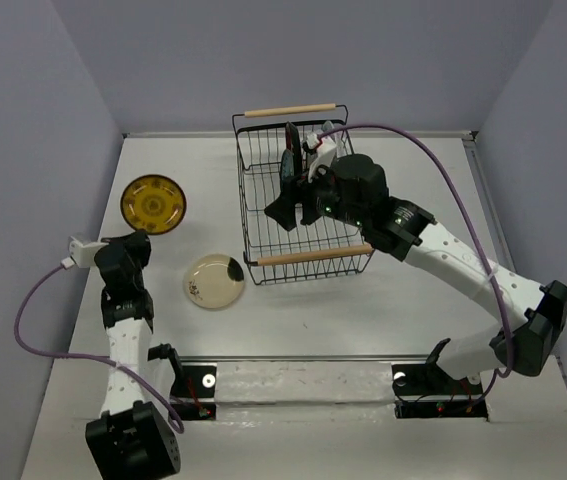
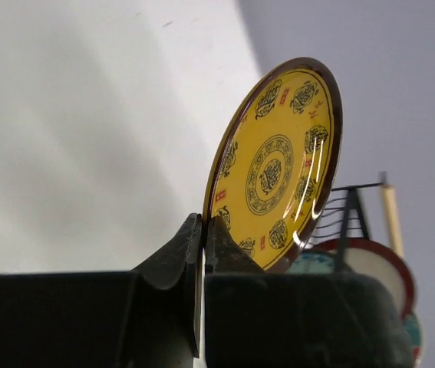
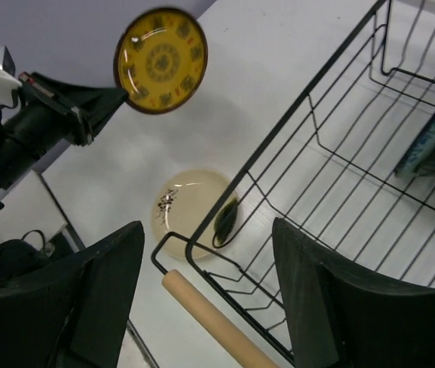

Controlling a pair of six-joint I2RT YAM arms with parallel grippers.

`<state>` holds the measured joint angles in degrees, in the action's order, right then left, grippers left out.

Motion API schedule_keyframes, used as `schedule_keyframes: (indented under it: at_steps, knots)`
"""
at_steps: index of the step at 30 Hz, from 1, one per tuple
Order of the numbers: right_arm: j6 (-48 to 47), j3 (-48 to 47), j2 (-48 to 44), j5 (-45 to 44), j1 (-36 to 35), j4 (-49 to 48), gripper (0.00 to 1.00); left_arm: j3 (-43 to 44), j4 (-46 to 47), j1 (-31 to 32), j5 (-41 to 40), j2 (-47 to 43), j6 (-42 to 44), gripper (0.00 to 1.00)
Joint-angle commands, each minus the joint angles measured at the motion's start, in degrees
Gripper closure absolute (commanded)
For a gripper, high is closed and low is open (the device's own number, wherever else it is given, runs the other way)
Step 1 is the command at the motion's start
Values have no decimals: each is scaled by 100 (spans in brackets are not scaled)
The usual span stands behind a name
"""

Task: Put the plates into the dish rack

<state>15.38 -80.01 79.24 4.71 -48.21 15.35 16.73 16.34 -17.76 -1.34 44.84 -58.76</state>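
Observation:
My left gripper (image 1: pixel 141 236) is shut on the rim of the small yellow-brown plate (image 1: pixel 153 203) and holds it tilted up off the table, left of the dish rack (image 1: pixel 253 215). In the left wrist view the jaws (image 2: pixel 203 230) pinch the lower edge of that plate (image 2: pixel 278 165). The cream plate with a dark mark (image 1: pixel 214 280) lies flat on the table by the rack's near left corner. My right gripper (image 1: pixel 295 205) is open and empty above the rack's inside; it also shows in the right wrist view (image 3: pixel 209 284). Several plates (image 1: pixel 290 152) stand upright in the rack.
The rack has a far wooden handle (image 1: pixel 291 110) and a near one (image 1: pixel 313 255), the latter just below my right fingers (image 3: pixel 209 314). A blue plate (image 3: pixel 432 134) stands in the rack at the right wrist view's right edge. Grey walls close in the table.

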Motion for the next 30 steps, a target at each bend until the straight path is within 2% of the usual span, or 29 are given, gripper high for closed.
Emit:
schedule_keyframes:
  at_steps: [1, 4, 12, 21, 24, 26, 27, 28, 29, 30]
  knots:
    - [237, -489, 337, 802, -22, -375, 22, 1261, -51, 158, 108, -511, 795, 94]
    - [361, -779, 713, 1022, -22, -463, 18, 1455, 228, 412, 791, -652, 989, 94]
    - [484, -1701, 1541, 1287, -22, -463, 14, 2044, 265, 1186, 1558, -801, 1824, 94]
    - [703, -1677, 1551, 743, 154, -630, 10, 2299, 72, 1784, 2639, -1109, 2167, 95]
    - [791, -1571, 1515, 917, 154, -779, 11, 2317, 36, 1987, 2771, -1170, 2246, 94]
    - [853, -1474, 1515, 1338, 154, -1060, 28, 2247, 115, 2039, 2938, -1188, 2238, 94]
    - [888, -1456, 1515, 1496, 154, -1139, 43, 2229, 107, 2048, 2973, -1188, 2229, 94]
    - [966, -1439, 1524, 1646, 154, -1218, 79, 2203, 72, 2048, 2973, -1188, 2255, 80]
    - [1019, -1404, 1489, 1656, 154, -1367, 91, 2203, -111, 2048, 2904, -1188, 2316, 66]
    - [1081, -1317, 1471, 1639, 154, -1447, 93, 2220, -244, 2048, 2825, -1188, 2499, 51]
